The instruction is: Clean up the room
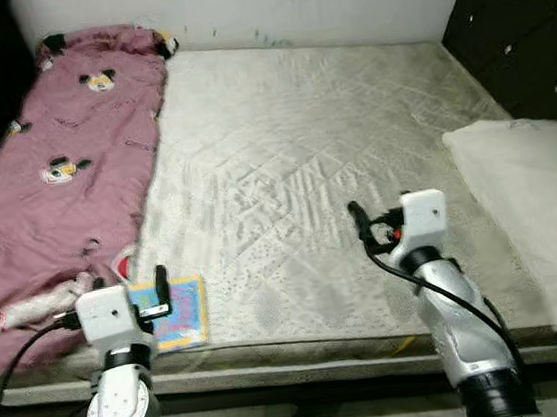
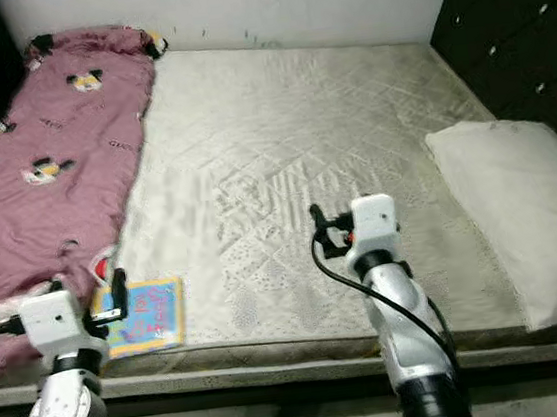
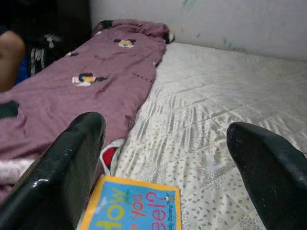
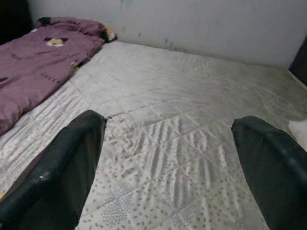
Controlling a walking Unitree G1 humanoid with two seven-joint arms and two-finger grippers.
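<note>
Currently your left gripper (image 3: pixel 163 167) is wide open and empty, the book (image 3: pixel 132 208) flat on the mattress (image 1: pixel 331 142) just below its fingertips; thin, light, stiff: pinch one edge.

A pale quilted mattress (image 1: pixel 331 142) is lying before the robot, with a pink cartoon-print blanket (image 1: pixel 54 184) spreading along its left side and a white pillow (image 1: pixel 535 204) resting at its right edge. A colourful children's book (image 1: pixel 175 313) is lying at the near edge, just beside the left gripper (image 1: pixel 159 288). The right gripper (image 1: pixel 359 221) is hovering over the mattress.
</note>
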